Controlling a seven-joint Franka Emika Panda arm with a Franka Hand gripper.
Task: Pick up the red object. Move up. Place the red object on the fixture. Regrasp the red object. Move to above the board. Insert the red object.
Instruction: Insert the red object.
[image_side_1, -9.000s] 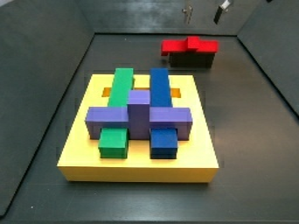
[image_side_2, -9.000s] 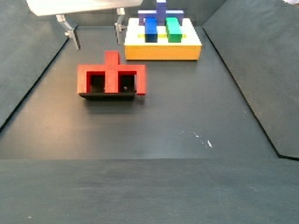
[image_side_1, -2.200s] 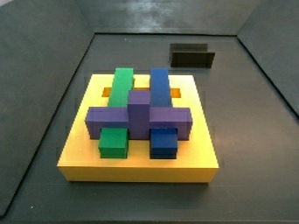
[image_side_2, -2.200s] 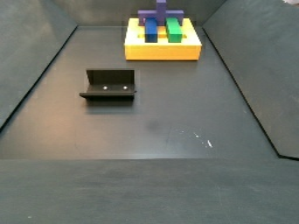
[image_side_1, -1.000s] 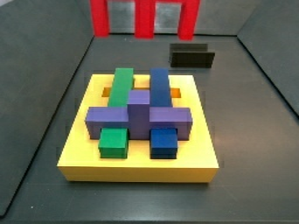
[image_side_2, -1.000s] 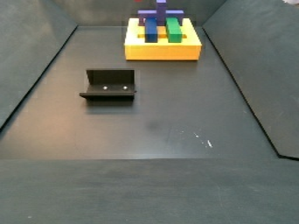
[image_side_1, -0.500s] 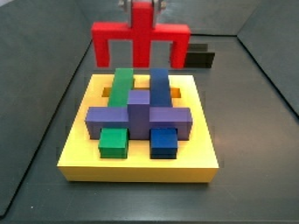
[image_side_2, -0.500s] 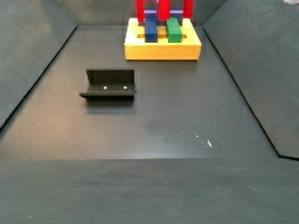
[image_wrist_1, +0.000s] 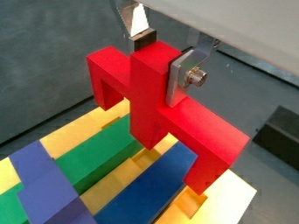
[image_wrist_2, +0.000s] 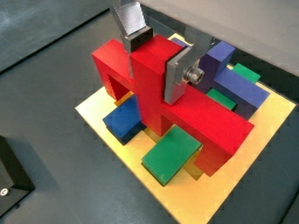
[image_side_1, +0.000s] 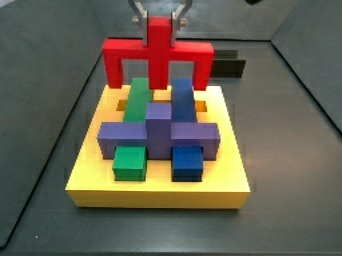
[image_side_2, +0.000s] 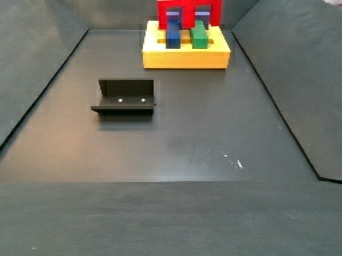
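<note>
Board (image_side_1: 158, 188) sits static, purple, green, blue blocks seated. Red object (image_side_1: 159, 58) hangs legs-down over the board's far end, lower than half a second ago, legs nearing the slots. Rigid light plastic, likely slick; centre stub is the right hold. Gripper (image_wrist_2: 158, 54) clamps that stub. Fixture (image_side_2: 126, 97) empty, well clear of board.

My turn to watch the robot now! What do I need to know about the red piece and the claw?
Gripper: shut on the red object's centre stub, legs pointing down, above the far end of the board.
Fixture: bare, off to the side on the floor.
Board: purple block, green block and blue block sit in it.
Done: pickup, regrasp, move over the board.
Left: lower the red object into its slots, let go.
</note>
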